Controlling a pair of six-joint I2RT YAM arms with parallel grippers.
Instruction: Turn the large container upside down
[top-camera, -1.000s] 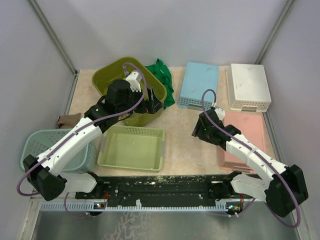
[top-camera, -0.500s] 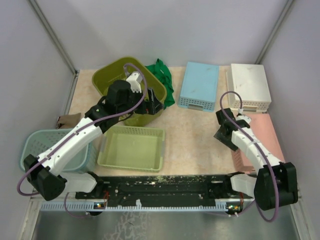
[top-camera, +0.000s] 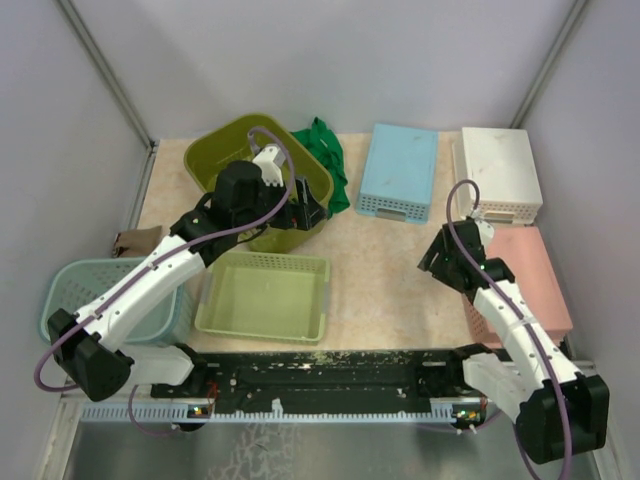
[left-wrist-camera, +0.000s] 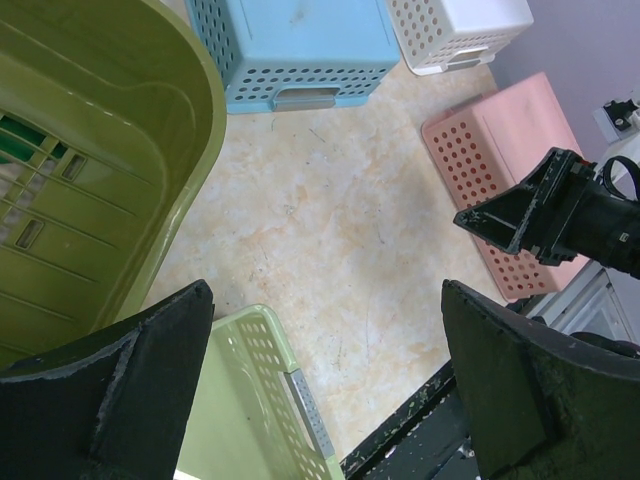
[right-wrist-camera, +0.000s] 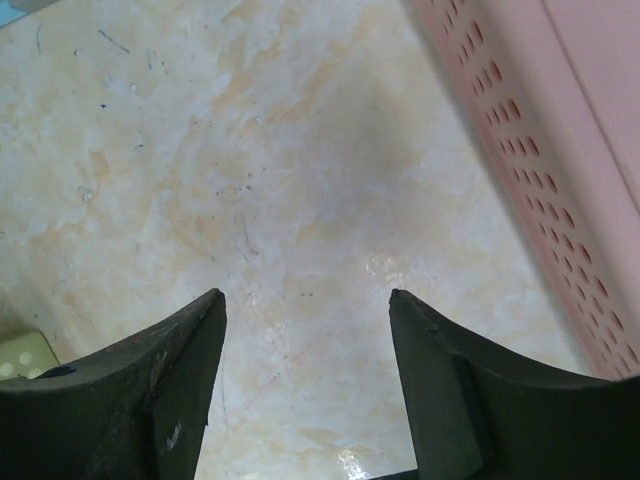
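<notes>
Olive-green tub (top-camera: 222, 148) stands upright, far left on the table; left gripper (top-camera: 303, 210) hovers wide open beside its rim; next, likely clasp rim and tip; right gripper (right-wrist-camera: 305, 330) parted, empty.

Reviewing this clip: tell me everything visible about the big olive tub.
The olive tub is the largest container here, glossy plastic by its look, with rounded corners, a rolled rim and slotted walls. It stands open side up at the back left of the table, so it is not yet flipped. A green cloth lies against its right side, and a pale green tray sits just in front. The open left gripper hangs by its near right corner, gripping nothing; contact cannot be told.
</notes>
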